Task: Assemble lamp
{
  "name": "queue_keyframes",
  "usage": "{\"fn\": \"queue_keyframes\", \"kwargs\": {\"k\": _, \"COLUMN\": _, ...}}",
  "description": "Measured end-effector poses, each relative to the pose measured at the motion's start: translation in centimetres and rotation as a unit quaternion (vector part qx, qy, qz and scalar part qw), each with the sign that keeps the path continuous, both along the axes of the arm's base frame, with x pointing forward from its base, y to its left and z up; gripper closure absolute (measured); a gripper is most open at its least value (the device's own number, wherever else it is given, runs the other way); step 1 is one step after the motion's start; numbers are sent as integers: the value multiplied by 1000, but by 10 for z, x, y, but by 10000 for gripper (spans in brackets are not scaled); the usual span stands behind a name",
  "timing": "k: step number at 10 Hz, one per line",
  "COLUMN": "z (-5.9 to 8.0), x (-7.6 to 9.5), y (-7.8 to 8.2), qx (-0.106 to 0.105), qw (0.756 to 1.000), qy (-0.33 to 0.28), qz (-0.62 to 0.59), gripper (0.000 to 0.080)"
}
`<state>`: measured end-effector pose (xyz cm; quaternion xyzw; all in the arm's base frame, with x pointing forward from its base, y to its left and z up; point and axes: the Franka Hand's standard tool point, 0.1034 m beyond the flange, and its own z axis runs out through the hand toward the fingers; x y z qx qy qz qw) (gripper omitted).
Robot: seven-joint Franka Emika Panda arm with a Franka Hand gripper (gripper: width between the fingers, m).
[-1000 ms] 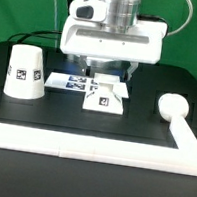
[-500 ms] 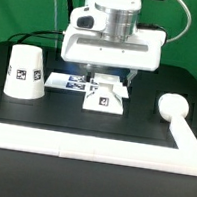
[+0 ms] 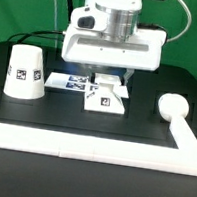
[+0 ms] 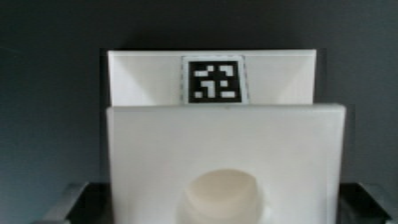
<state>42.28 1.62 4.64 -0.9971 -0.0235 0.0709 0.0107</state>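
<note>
Lamp parts on a black surface (image 3: pixel 133 126) — hand low over the base.

Base (image 3: pixel 103 99): small, blocky, white, tag facing the exterior camera, standing mid-surface just in front of the marker board (image 3: pixel 66 81). Hand (image 3: pixel 106 77): directly above the base, its fingers down at either side — whether they press the base or stand clear cannot be told. Shade (image 3: pixel 26 72): upright, narrow end up, well apart toward the exterior view's left. Bulb (image 3: pixel 171 106): round head showing, near the white rail (image 3: pixel 80 145), toward the exterior view's right. In the wrist view the base (image 4: pixel 222 125) fills the picture, with a tag (image 4: pixel 214 80) on one stepped face and a round hollow (image 4: pixel 226 195) in the other block.
</note>
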Motion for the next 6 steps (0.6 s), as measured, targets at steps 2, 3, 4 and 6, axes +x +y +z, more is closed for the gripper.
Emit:
{"fn": "queue_keyframes", "kwargs": {"k": 2, "z": 0, "x": 0, "y": 0, "qx": 0, "qw": 1000, "qy": 0, "qz": 0, "gripper": 266}}
{"fn": "queue_keyframes", "kwargs": {"k": 3, "z": 0, "x": 0, "y": 0, "qx": 0, "qw": 1000, "qy": 0, "qz": 0, "gripper": 266}}
{"fn": "queue_keyframes", "kwargs": {"k": 4, "z": 0, "x": 0, "y": 0, "qx": 0, "qw": 1000, "qy": 0, "qz": 0, "gripper": 266}}
{"fn": "queue_keyframes", "kwargs": {"k": 6, "z": 0, "x": 8, "y": 0, "qx": 2, "qw": 1000, "qy": -3, "qz": 11, "gripper": 266}}
